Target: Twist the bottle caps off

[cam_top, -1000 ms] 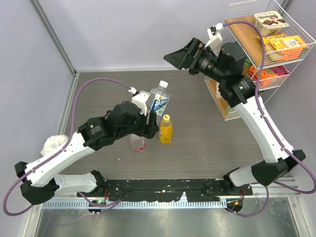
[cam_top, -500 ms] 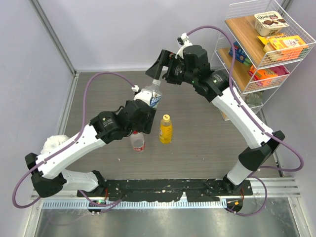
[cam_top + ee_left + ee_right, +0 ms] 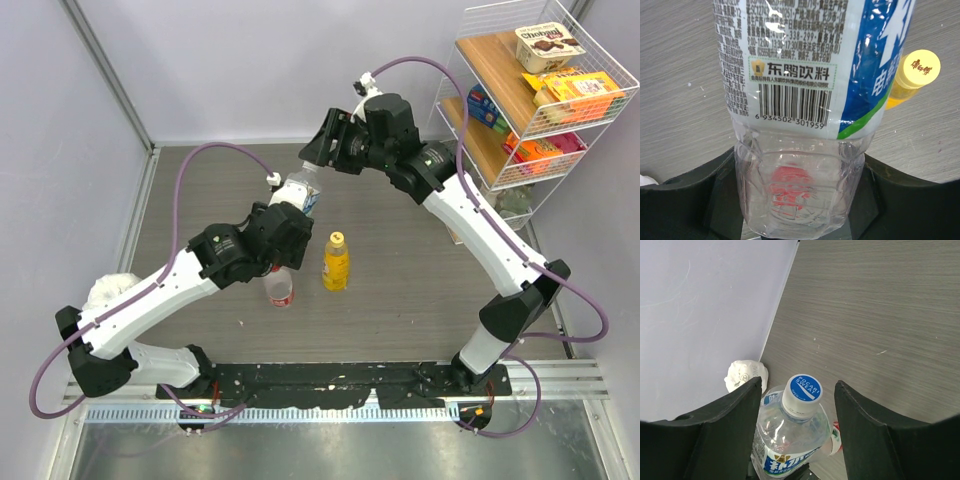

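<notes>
My left gripper (image 3: pixel 293 218) is shut on the lower body of the clear bottle with the blue-white label (image 3: pixel 303 192) and holds it lifted and tilted. In the left wrist view the bottle (image 3: pixel 800 80) fills the space between both fingers (image 3: pixel 690 195). My right gripper (image 3: pixel 797 386) is open around its white-blue cap (image 3: pixel 802 391), with a gap on each side. The yellow-orange bottle (image 3: pixel 336 262) with its yellow cap (image 3: pixel 919 67) stands on the table. The red-label bottle (image 3: pixel 280 290) stands beside it, its red cap (image 3: pixel 789 186) showing through the held bottle's base.
A wire shelf (image 3: pixel 497 62) with snack boxes stands at the back right. A crumpled white wad (image 3: pixel 105 292) lies at the left wall, also in the right wrist view as a white wad (image 3: pixel 744 374). The grey table (image 3: pixel 420 280) is walled at the back and left.
The right arm swung left from the shelf and lowered over the held bottle's cap, its jaws narrowing around it. The left gripper tilted the bottle toward the back.
</notes>
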